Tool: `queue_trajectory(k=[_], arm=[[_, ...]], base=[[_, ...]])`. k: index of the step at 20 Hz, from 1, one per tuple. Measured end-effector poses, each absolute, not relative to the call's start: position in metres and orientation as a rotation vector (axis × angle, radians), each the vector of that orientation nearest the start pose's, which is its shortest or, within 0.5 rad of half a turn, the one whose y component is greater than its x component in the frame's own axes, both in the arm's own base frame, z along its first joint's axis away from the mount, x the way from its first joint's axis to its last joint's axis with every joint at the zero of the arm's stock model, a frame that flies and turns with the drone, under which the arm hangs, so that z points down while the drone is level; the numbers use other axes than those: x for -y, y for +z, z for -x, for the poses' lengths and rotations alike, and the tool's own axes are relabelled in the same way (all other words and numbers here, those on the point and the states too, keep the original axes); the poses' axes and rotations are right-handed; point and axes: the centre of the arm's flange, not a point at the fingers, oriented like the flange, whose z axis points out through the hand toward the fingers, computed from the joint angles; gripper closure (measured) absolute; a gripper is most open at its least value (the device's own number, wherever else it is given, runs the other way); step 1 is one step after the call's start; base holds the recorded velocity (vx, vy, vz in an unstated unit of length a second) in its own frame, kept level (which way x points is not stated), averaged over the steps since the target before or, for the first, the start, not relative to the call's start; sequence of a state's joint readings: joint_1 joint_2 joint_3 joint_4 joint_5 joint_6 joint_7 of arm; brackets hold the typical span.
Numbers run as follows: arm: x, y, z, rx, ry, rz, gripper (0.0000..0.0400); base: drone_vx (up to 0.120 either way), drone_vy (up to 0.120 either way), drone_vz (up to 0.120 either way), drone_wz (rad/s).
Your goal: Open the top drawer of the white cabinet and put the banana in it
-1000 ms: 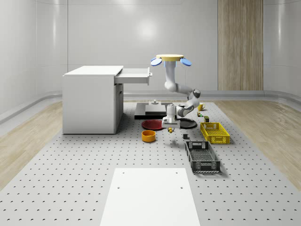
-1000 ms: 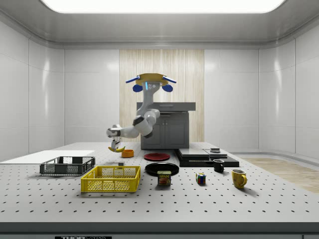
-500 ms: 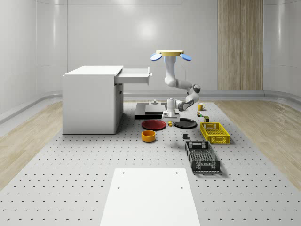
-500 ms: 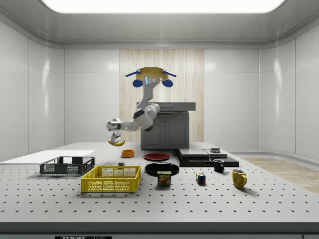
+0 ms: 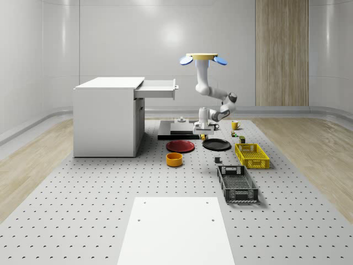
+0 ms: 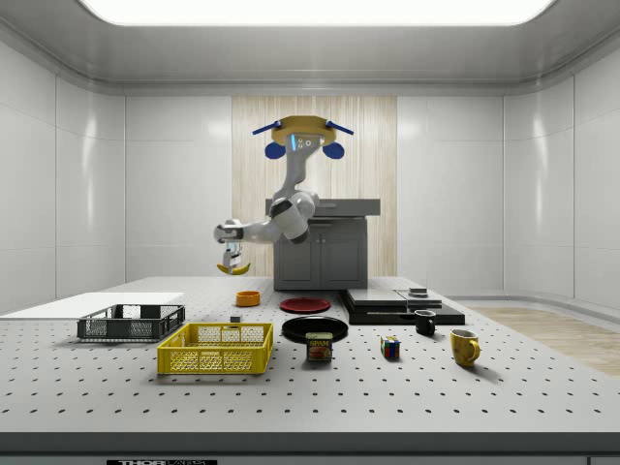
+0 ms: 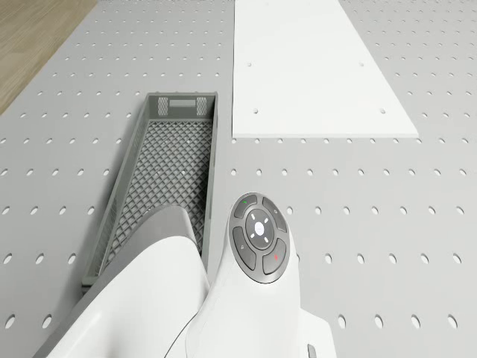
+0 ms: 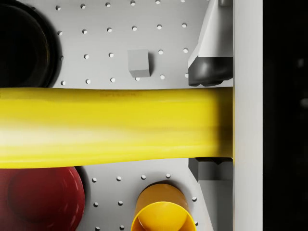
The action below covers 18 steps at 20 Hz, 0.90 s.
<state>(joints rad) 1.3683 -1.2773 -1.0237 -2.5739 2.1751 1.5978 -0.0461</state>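
Perforated grey table (image 5: 83,210) lies below; drone (image 5: 202,57) hovers above the table; gripper (image 6: 231,258) clamped on the banana (image 6: 232,268), beside the white cabinet's (image 5: 105,118) open top drawer (image 5: 159,88).

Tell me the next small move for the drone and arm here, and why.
Probably keep lifting and carry toward the cabinet. The gripper holds the banana in the air above the table, beside the red plate and orange bowl, while the drone hovers. The top drawer already stands open but sits higher than the banana, toward the whole-scene view's left.
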Motion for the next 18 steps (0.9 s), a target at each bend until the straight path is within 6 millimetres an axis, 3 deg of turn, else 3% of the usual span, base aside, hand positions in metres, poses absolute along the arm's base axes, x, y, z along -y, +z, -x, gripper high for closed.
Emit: queue_trajectory(k=[2,18], arm=[[-0.0263,0.6288,-0.3586,0.001,0.845,0.010,0.0208],[-0.0263,0.6288,-0.3586,0.001,0.841,0.010,0.0208]], base=[[-0.040,0.000,0.120,0.000],[-0.120,0.000,0.120,0.000]])
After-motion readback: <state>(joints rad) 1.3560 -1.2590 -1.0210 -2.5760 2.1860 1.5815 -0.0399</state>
